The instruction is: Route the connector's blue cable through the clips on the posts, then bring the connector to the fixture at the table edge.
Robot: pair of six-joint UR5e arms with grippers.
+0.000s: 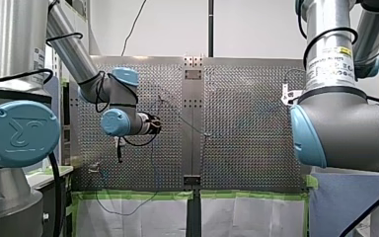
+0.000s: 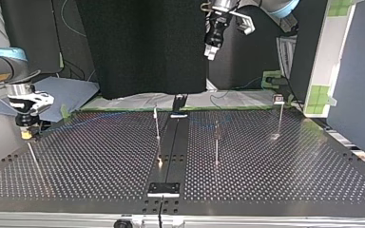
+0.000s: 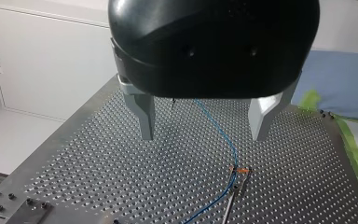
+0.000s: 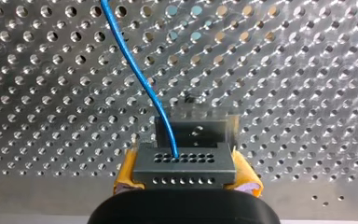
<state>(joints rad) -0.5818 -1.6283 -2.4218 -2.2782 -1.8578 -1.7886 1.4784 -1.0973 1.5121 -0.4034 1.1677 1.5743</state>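
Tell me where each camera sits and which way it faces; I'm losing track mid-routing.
Front view: behind and above the shoulders, looking over the perforated table; my left arm and my right arm frame it.
Top view: across the table, above it, facing the arms; my right hand at its left, my left hand raised further right.
Left wrist view: looks down past its own open fingers at the blue cable.
Right wrist view: close over the table, yellow pads clamping the connector.
Shared: both wrist views show the blue cable.
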